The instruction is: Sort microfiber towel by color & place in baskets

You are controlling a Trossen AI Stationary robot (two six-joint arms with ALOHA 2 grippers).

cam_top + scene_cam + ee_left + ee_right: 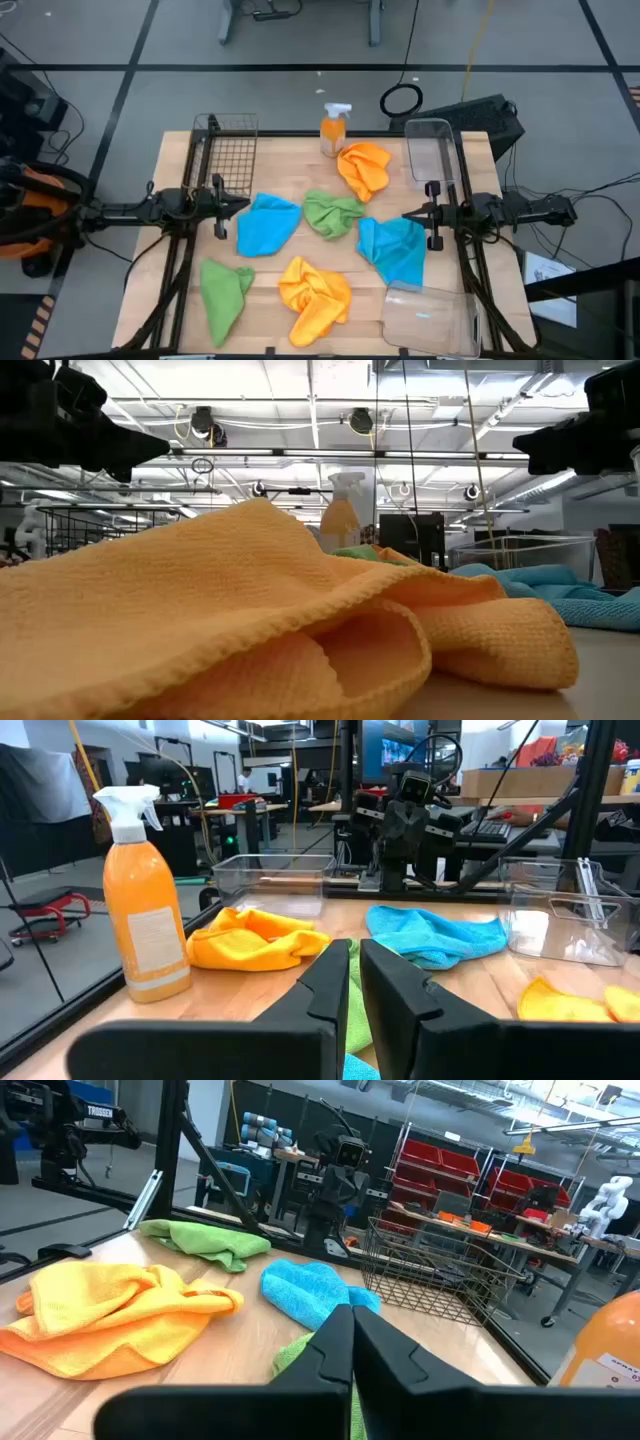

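Six towels lie loose on the table: a blue one, a green one in the middle, an orange one far back, a second blue one, a green one near left, and an orange one near the front. The black wire basket stands far left. One clear basket stands far right and another near right. My left gripper hovers left of the first blue towel with a narrow gap between its fingers. My right gripper hovers above the second blue towel, shut.
An orange spray bottle with a white trigger stands at the far edge, between the wire basket and the far clear basket. Bare wood shows along the near edge between the green and orange towels. A dark device sits beyond the far right corner.
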